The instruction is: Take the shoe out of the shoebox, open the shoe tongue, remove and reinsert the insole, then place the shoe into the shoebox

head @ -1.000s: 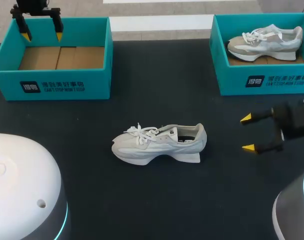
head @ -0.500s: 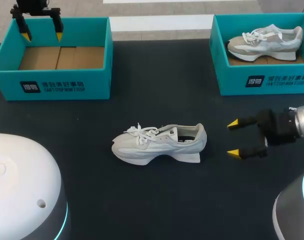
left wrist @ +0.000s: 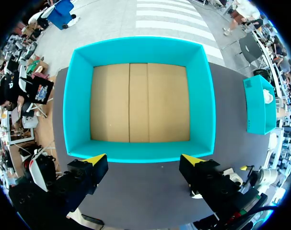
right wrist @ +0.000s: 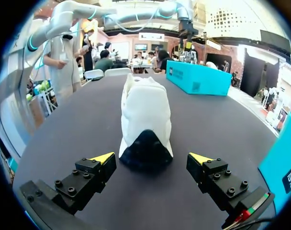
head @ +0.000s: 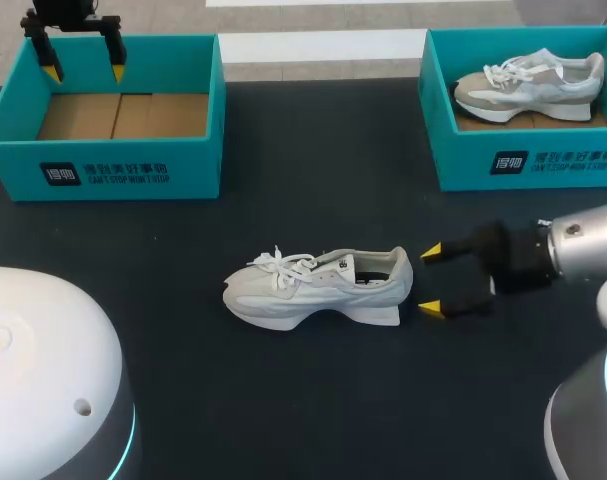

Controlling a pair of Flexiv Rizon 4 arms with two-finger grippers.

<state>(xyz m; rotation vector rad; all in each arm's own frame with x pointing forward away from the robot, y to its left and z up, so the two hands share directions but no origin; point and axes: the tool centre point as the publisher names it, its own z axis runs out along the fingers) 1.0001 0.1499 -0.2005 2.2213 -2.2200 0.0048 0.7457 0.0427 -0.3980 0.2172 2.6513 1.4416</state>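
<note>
The right hand [head: 430,279], fingers apart, sits just behind the heel of the shoe [head: 318,288], whose inside is too dark to make out. The left hand [head: 84,72] hangs spread over the empty shoebox [head: 103,175].

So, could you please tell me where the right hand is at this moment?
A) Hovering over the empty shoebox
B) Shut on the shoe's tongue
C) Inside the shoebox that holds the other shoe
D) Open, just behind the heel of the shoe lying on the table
D: the right hand is open, its yellow tips either side of the heel of the shoe without touching it.
</note>
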